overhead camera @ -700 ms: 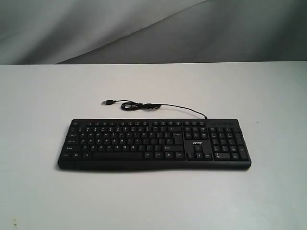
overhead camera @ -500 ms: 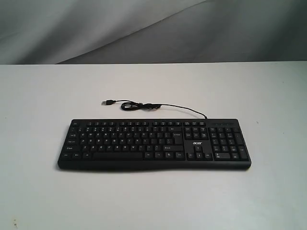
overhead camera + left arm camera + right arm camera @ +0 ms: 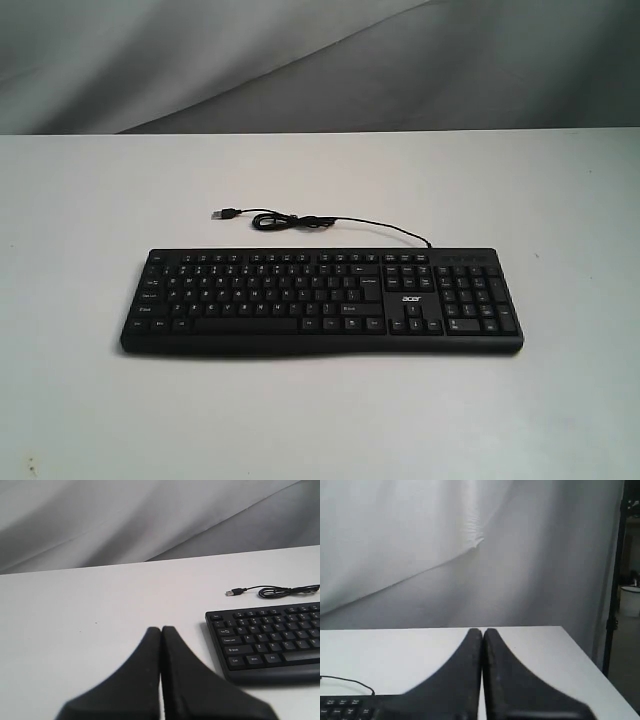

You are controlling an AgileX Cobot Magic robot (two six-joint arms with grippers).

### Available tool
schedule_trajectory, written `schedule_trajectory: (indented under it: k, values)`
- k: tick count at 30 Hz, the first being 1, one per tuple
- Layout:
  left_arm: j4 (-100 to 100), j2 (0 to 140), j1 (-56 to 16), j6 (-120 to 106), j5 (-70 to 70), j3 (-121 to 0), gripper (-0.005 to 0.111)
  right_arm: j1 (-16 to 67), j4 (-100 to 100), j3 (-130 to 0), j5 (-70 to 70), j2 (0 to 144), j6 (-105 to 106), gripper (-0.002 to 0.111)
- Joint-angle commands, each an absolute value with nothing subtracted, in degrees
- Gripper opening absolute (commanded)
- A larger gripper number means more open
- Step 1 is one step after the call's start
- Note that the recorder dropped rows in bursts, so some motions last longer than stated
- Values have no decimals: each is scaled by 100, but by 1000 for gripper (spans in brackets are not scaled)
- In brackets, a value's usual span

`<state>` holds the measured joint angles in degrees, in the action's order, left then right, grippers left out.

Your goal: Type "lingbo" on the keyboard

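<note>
A black keyboard [image 3: 322,300] lies flat in the middle of the desk [image 3: 320,170], its cable [image 3: 300,220] curling behind it. The left hand [image 3: 161,630], pressed closed and empty, sits off the keyboard's left end. The right hand [image 3: 482,631], likewise closed, is near the right end, perhaps over it.

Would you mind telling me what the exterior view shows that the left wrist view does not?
Only the exterior view shows the whole keyboard, with its number pad and acer logo. Only the left wrist view shows the left gripper, jaws closed together. Both show the keyboard's left end, the USB plug and the white table.
</note>
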<state>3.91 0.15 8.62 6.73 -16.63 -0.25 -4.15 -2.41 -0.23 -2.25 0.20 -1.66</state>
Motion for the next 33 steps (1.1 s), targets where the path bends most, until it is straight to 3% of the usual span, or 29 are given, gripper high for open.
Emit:
schedule_trajectory:
  k: [1,9,15,24,33]
  values:
    - [345,0,873,696,-1636,0,0,-458,-194,0,304,0,-173,0]
    - [345,0,873,696,-1636,0,0,-458,-194,-190,1477,0,-348,0]
    - [345,0,873,696,-1636,0,0,-458,-194,-1889,-312,179,-348,0]
    - [345,0,873,696,-1636,0,0,-390,154,-3163,-1613,1987,-272,0]
    - [345,0,873,696,-1636,0,0,945,1349,-3272,-2243,4316,-148,0]
